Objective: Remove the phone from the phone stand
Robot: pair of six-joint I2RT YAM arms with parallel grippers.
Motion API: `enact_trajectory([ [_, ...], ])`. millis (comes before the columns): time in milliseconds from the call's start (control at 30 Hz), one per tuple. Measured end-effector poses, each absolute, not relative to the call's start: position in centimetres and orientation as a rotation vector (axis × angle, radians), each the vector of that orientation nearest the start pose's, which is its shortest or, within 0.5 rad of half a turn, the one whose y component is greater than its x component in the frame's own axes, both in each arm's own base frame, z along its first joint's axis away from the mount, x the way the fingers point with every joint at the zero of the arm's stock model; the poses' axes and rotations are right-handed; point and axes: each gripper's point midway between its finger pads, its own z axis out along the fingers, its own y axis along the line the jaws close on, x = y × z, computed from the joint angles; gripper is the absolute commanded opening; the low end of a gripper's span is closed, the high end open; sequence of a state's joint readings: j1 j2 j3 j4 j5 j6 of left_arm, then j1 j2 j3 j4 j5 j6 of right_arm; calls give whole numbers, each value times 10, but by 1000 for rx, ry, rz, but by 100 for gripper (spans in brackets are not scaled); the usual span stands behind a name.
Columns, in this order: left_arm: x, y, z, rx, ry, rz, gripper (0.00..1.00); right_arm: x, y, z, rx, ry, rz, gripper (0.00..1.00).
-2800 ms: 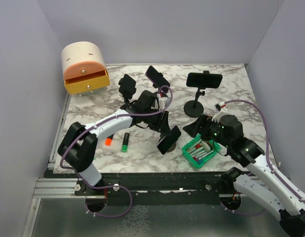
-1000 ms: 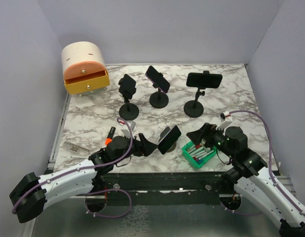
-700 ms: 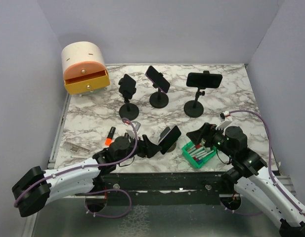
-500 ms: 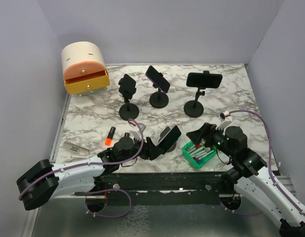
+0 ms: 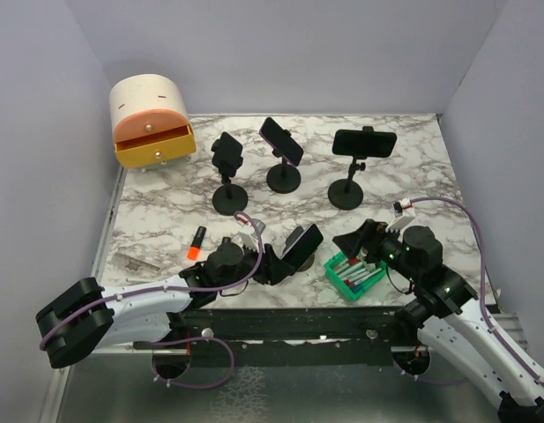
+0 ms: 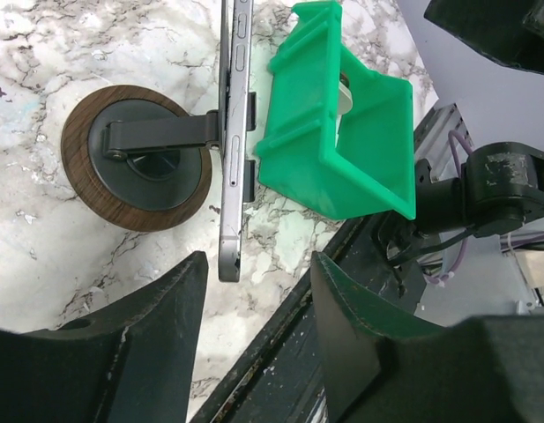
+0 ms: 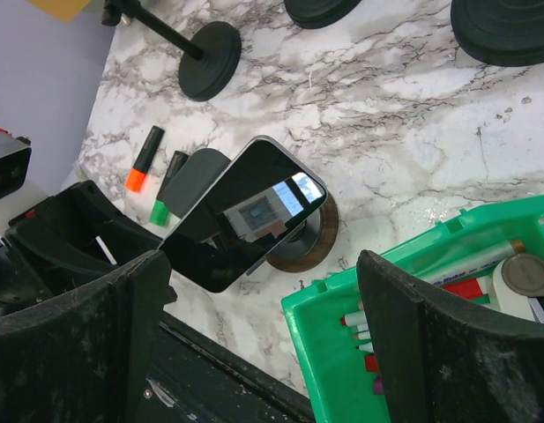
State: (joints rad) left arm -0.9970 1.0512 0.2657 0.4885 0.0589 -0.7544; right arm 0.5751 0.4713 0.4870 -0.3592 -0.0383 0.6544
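Left wrist view, task barely begun: left gripper (image 6: 257,291) splayed and empty, phone stand (image 6: 139,163) ahead-left of its fingertips, phone (image 6: 230,132) straight ahead, still clipped edge-on, green bin (image 6: 342,150) ahead-right, right gripper (image 5: 355,238) likewise spread; grasp and lift-off yet to come.

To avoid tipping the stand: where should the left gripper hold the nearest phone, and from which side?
Probably best: take the phone by its free end nearest the left gripper, pinching its two flat faces. The stand clamps its middle and the green bin stands close on the other side, so come in endwise.
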Motion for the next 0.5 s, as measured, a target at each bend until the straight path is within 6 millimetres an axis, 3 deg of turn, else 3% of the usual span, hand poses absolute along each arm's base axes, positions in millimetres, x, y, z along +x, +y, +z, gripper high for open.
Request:
enact_trajectory([
  [500,155,-309,113,351,2035,-1178,33,193,164,183,52,2010,848,93],
])
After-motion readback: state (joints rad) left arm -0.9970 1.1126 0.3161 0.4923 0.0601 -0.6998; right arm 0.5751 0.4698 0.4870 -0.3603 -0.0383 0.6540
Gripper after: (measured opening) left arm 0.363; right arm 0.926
